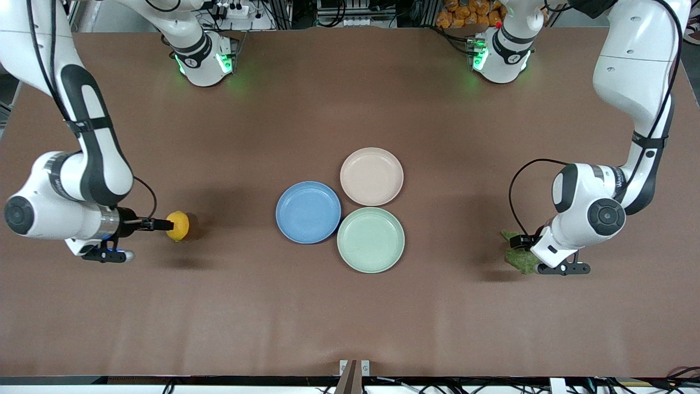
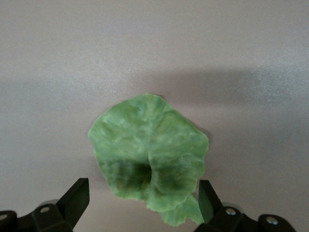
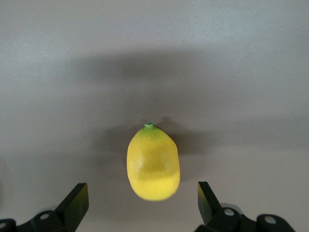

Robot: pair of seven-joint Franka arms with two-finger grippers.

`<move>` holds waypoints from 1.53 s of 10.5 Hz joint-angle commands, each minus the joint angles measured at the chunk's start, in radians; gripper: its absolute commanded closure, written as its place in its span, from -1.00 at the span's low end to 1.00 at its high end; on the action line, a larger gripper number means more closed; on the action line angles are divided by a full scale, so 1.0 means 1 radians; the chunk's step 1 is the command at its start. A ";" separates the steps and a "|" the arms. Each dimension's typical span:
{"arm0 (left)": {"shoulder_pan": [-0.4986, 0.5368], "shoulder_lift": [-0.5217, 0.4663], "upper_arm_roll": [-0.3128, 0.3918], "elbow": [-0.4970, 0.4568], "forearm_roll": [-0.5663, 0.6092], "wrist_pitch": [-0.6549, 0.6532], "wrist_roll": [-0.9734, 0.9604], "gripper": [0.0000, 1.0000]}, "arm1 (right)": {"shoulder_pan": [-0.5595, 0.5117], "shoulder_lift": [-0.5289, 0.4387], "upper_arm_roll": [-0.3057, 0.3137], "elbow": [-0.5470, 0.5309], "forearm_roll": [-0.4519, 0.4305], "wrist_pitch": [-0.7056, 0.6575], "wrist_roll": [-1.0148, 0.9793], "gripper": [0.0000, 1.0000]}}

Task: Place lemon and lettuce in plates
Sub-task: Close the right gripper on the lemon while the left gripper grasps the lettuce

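Note:
The lemon (image 1: 178, 225) lies on the brown table toward the right arm's end. My right gripper (image 1: 159, 224) is still above it and open; in the right wrist view the lemon (image 3: 153, 163) sits just ahead of the gripper (image 3: 142, 199), not gripped. The lettuce (image 1: 519, 257) lies toward the left arm's end, partly hidden under my left hand. My left gripper (image 1: 523, 241) is open, its jaws either side of the leaf's near edge (image 2: 149, 157), gripper (image 2: 143, 199). The blue plate (image 1: 308, 212) and beige-pink plate (image 1: 372, 176) sit mid-table, both empty.
A mint-green plate (image 1: 371, 239) touches both plates and lies nearer the front camera than they do. The robot bases (image 1: 205, 63) stand along the table's back edge.

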 commanded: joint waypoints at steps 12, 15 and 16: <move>-0.001 0.048 -0.002 0.008 0.040 0.075 0.014 1.00 | 0.027 0.008 0.002 -0.091 -0.032 0.109 -0.079 1.00; -0.001 0.048 -0.002 0.008 0.040 0.073 0.014 1.00 | 0.082 0.002 0.009 0.104 0.050 -0.133 0.004 1.00; -0.004 0.039 -0.005 0.010 0.039 0.070 -0.005 1.00 | 0.116 0.003 0.015 0.127 0.094 -0.133 0.088 1.00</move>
